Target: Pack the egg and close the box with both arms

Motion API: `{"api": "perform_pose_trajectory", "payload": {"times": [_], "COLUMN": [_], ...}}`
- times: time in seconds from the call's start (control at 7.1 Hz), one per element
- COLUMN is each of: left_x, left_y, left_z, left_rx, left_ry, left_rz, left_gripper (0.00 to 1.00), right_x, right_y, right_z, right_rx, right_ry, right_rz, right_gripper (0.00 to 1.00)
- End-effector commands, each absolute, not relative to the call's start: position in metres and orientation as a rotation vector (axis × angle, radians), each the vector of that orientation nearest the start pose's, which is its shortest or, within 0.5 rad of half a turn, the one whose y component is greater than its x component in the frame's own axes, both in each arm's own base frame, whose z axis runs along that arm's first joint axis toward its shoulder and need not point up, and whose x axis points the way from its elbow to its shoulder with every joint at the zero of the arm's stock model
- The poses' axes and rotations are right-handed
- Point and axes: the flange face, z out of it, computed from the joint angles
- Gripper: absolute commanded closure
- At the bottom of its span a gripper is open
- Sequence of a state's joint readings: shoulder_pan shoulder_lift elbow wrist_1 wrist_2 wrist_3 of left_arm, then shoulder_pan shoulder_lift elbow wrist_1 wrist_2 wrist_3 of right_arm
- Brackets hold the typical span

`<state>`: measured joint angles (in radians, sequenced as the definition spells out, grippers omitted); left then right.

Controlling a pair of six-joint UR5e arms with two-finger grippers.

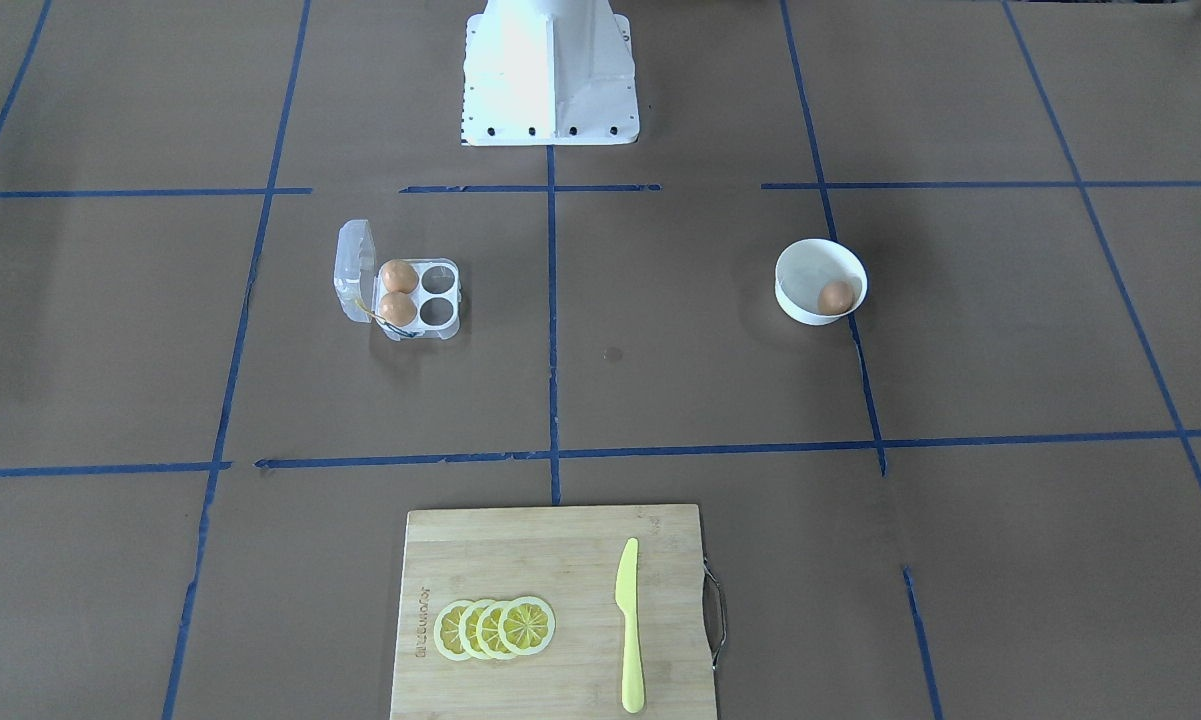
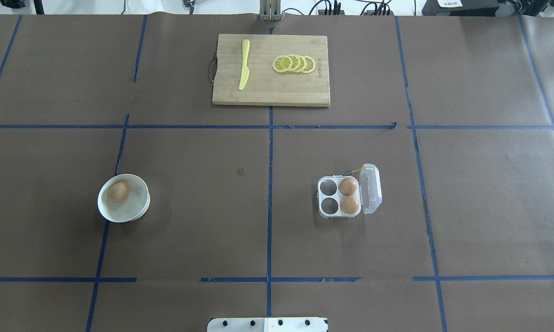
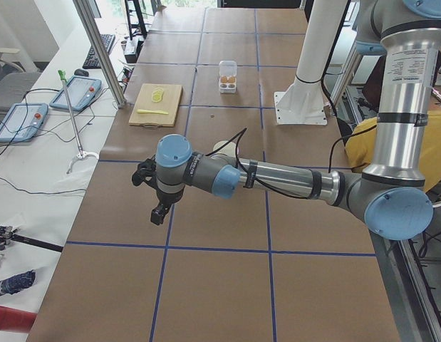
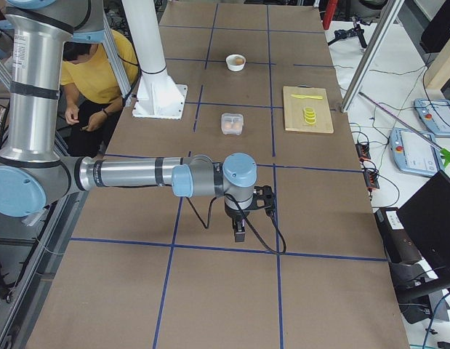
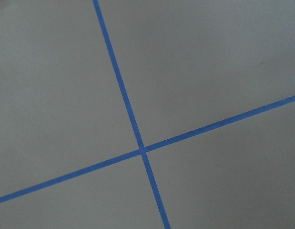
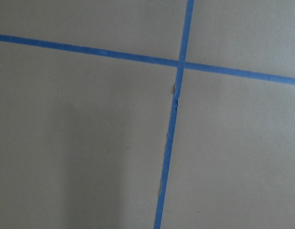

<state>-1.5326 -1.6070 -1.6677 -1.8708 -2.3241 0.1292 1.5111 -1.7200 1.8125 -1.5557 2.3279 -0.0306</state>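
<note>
One orange-brown egg (image 1: 835, 296) lies in a white bowl (image 1: 795, 256); both show in the overhead view, egg (image 2: 119, 192) and bowl (image 2: 138, 214). The clear box (image 1: 439, 325) stands open with its lid (image 1: 353, 270) raised. Two eggs (image 1: 398, 275) fill the cells beside the hinge; the other two cells are empty. The box also shows from overhead (image 2: 328, 215). My left gripper (image 3: 159, 211) hangs over bare table far from the bowl. My right gripper (image 4: 239, 231) hangs over bare table far from the box. I cannot tell whether either is open or shut.
A wooden cutting board (image 1: 550, 560) with lemon slices (image 1: 495, 627) and a yellow knife (image 1: 629, 620) lies on the far side of the table. The white pedestal (image 1: 548, 75) stands at the robot's edge. Both wrist views show only brown paper and blue tape.
</note>
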Motion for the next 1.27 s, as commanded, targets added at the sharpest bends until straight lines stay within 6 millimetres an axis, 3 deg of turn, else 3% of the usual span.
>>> {"api": "perform_pose_trajectory", "payload": {"times": [0.0, 0.14, 0.28, 0.42, 0.56, 0.7, 0.85, 1.13], "left_x": [-0.043, -0.042, -0.037, -0.022, 0.027, 0.105, 0.153, 0.219], "left_y": [-0.529, -0.535, -0.554, -0.556, -0.567, -0.549, -0.541, -0.515], "left_z": [0.529, 0.524, 0.525, 0.515, 0.479, 0.456, 0.445, 0.407], "left_rx": [0.725, 0.840, 0.820, 0.805, 0.792, 0.787, 0.749, 0.749], "left_ry": [0.691, 0.675, 0.720, 0.771, 0.840, 0.920, 0.970, 1.029], "left_rz": [0.427, 0.470, 0.399, 0.347, 0.349, 0.480, 0.512, 0.596], "left_gripper": [0.00, 0.00, 0.00, 0.00, 0.00, 0.00, 0.00, 0.02], "right_x": [0.038, 0.038, 0.037, 0.036, 0.036, 0.037, 0.037, 0.037], "right_y": [-0.466, -0.476, -0.477, -0.479, -0.479, -0.479, -0.478, -0.476], "right_z": [0.572, 0.562, 0.564, 0.563, 0.563, 0.562, 0.562, 0.564], "right_rx": [0.168, 0.191, 0.185, 0.185, 0.194, 0.198, 0.196, 0.192], "right_ry": [-0.756, -0.754, -0.755, -0.758, -0.763, -0.764, -0.766, -0.766], "right_rz": [-0.155, -0.163, -0.157, -0.151, -0.154, -0.152, -0.152, -0.150], "right_gripper": [0.00, 0.00, 0.00, 0.00, 0.00, 0.00, 0.00, 0.00]}}
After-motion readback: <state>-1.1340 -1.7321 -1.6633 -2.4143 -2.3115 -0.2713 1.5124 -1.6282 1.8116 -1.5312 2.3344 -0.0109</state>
